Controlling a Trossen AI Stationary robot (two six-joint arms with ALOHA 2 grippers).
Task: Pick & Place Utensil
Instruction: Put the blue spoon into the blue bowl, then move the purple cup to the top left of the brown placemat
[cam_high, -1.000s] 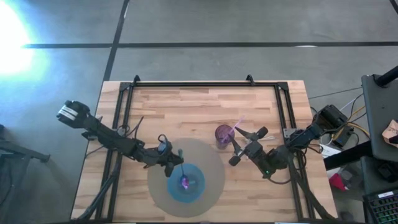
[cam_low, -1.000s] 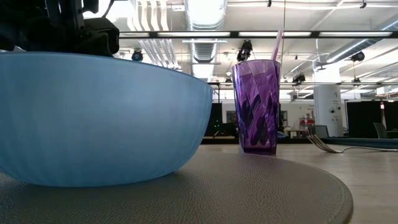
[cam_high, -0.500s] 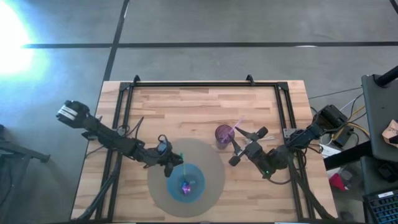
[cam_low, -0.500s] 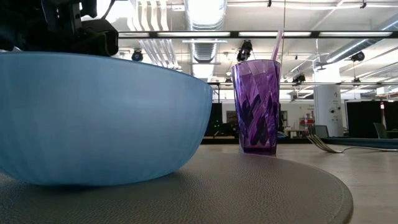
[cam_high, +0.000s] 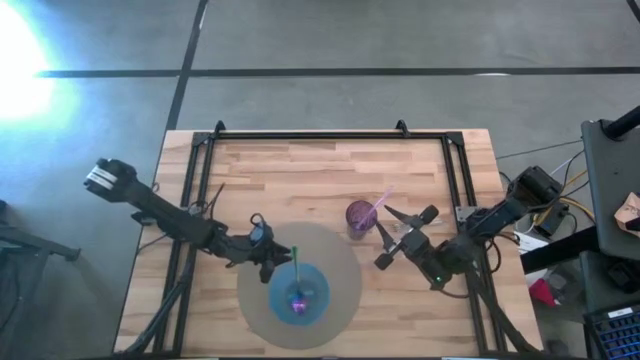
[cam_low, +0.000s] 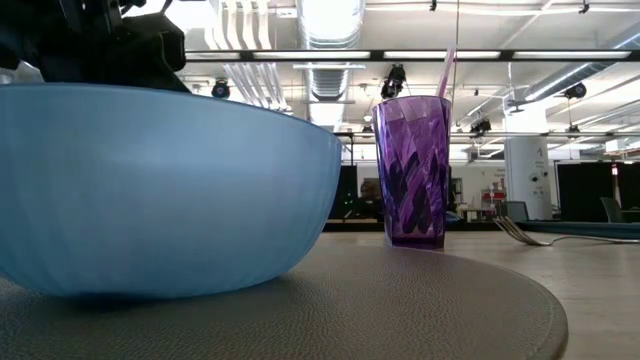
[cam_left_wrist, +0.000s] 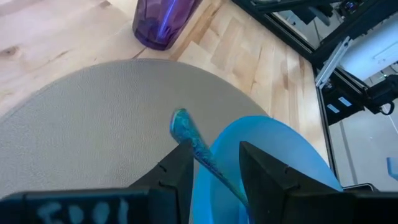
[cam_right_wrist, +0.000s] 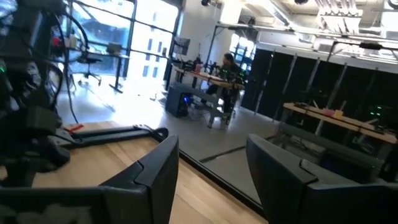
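The left gripper (cam_high: 272, 258) hangs just over the near rim of a blue bowl (cam_high: 300, 293), its two dark fingers (cam_left_wrist: 180, 171) spread a little with a slim blue-green utensil (cam_left_wrist: 198, 149) running between them. The handle leans up and out of the bowl; whether the fingers actually press it or stand just clear cannot be told. From above, the utensil's lower end sits inside the bowl near a purple glint.

The bowl rests on a round grey mat (cam_high: 340, 262) on the wooden table (cam_high: 320, 170). Behind the mat stands a purple cup (cam_high: 360, 216) holding a pink straw (cam_high: 381, 201). The right gripper (cam_high: 395, 238) waits beside that cup with its fingers parted, holding nothing.

The utensil looks light, stiff and smooth, likely plastic, so it may slip or pivot. A hold on the mid-handle, squarely across its width, seems safest.
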